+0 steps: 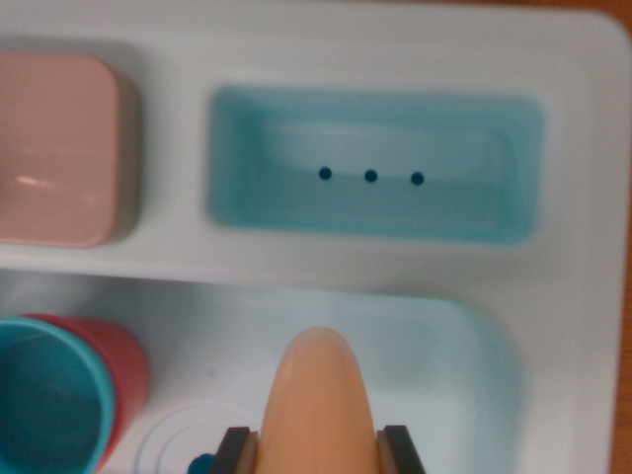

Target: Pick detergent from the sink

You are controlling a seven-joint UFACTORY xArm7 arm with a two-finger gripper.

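At far left of the wrist view, a pink pad [54,148] sits on the upper ledge. Soft rounded corners, matte, looks like a sponge or soap block; blur, can't confirm. Probably parked there to stay out of the basin.

Below it, lower left, a teal cup [49,405] stands in the sink [573,326], open mouth up, with a red cup [123,370] right behind it, touching or nested, can't tell which. Smooth plastic, both.

Lower centre: round drain ring [183,444] moulded into the basin floor, dark spot at its edge.

Centre bottom: the detergent bottle [321,395], peach-orange, smooth, rounded dome top, glossy-ish plastic. It's between my jaws, dark pads pressed on both sides, so my gripper [321,449] is clamped on it. Bottle points away from the camera, over the basin. Whether its base is off the floor, hidden from me.

Upper centre to right: pale blue recessed tray [494,212] in the white plastic top, three dark drain holes [370,176] in a row, presumably for runoff. Nothing in it.

Far right: plain white rim, wood-brown edge beyond.

Judgement: grasp made, lift is under way.
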